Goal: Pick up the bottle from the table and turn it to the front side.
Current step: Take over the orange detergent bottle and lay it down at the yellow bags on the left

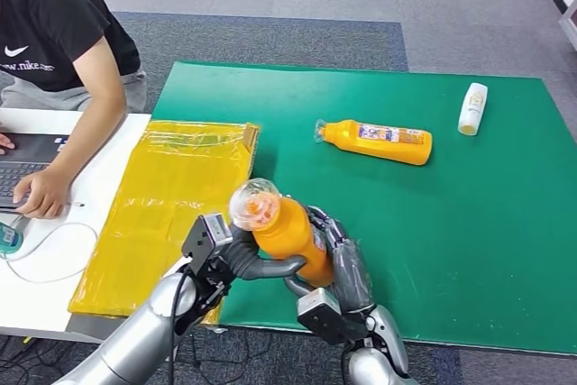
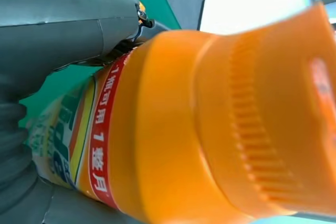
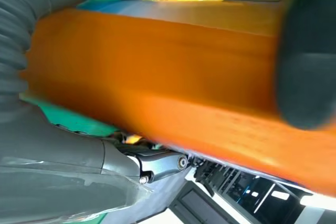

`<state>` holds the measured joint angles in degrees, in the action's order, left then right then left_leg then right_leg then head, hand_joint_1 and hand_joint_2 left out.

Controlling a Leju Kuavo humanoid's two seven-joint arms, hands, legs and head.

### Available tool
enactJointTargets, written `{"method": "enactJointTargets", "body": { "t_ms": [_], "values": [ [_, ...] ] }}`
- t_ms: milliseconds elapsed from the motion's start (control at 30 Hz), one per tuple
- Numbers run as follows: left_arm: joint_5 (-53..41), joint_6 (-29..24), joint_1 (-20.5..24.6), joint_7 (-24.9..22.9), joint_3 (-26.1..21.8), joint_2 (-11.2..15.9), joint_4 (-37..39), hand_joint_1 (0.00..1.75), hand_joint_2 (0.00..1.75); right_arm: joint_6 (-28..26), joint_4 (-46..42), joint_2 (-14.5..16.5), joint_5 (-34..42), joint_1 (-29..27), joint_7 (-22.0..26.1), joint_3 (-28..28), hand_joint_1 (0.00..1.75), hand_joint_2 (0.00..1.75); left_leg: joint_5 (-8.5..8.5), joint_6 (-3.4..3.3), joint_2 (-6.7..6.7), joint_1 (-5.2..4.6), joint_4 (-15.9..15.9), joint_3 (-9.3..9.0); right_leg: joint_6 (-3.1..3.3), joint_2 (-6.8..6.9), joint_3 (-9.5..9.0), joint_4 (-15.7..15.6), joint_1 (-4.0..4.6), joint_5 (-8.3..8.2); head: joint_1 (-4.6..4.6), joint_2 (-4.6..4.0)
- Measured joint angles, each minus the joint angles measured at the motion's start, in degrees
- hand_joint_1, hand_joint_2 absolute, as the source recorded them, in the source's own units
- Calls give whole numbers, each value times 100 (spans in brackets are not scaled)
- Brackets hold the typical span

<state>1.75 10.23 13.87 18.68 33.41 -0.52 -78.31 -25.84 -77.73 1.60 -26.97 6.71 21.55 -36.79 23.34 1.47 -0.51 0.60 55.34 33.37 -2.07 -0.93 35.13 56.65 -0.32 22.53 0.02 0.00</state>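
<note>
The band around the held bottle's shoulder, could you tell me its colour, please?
Red with white characters, on the orange bottle held by both hands; it shows best in the left wrist view.

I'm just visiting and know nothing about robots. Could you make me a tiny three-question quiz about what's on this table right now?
1. True or false: both the left robot hand and the right robot hand are on the held orange bottle.
2. Multiple choice: the second orange bottle on the green mat is A) standing upright, B) lying on its side, C) inside the yellow bag.
3. Fill in: the small white bottle lies near the mat's far ____ corner, by the robot's own sides.

Key: 1 true; 2 B; 3 right.
</note>
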Motion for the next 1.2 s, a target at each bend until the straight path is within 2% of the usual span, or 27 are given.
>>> {"method": "enactJointTargets", "body": {
  "t_ms": [67, 633, 800, 933, 1067, 1200],
  "values": [
    [-38, -21, 1, 1, -1, 9, 14, 175, 175, 8, -1, 1, 9, 8, 11, -5, 0, 175, 0, 0, 0, 0, 0, 0, 0, 0, 0, 0, 0, 0, 1, 0],
    [-339, -228, -70, -93, -82, 146, 27, 175, 175, -75, -1, 2, 92, -43, 44, -5, 0, 175, 0, 0, 0, 0, 0, 0, 0, 0, 0, 0, 0, 0, 0, 0],
    [-811, -214, -98, -290, -146, 420, -6, 175, 175, -107, -1, 2, 92, -121, 31, 4, 0, 175, 0, 1, 1, 0, 0, 0, 0, -1, 2, 1, 0, 0, -1, 0],
    [-1417, -275, -156, -506, -264, 762, -72, 175, 175, -131, -1, 5, 93, -194, 31, 46, 0, 175, -1, 1, 2, 1, 0, 0, 1, -2, 2, 2, 1, 0, -1, 0],
    [-1909, -349, -329, -609, -524, 1111, -183, 175, 175, -140, -1, 7, 93, -305, 38, 106, 0, 175, 0, 2, 5, 1, 0, 1, 2, -3, 6, 3, 1, 1, -1, 0],
    [-2185, -361, -470, -617, -745, 1290, -354, 175, 175, -134, -1, 17, 89, -374, 57, 170, 0, 175, 0, 2, 2, 0, 0, 2, 1, -2, 3, 3, 2, 2, 0, 0]
  ]
}}
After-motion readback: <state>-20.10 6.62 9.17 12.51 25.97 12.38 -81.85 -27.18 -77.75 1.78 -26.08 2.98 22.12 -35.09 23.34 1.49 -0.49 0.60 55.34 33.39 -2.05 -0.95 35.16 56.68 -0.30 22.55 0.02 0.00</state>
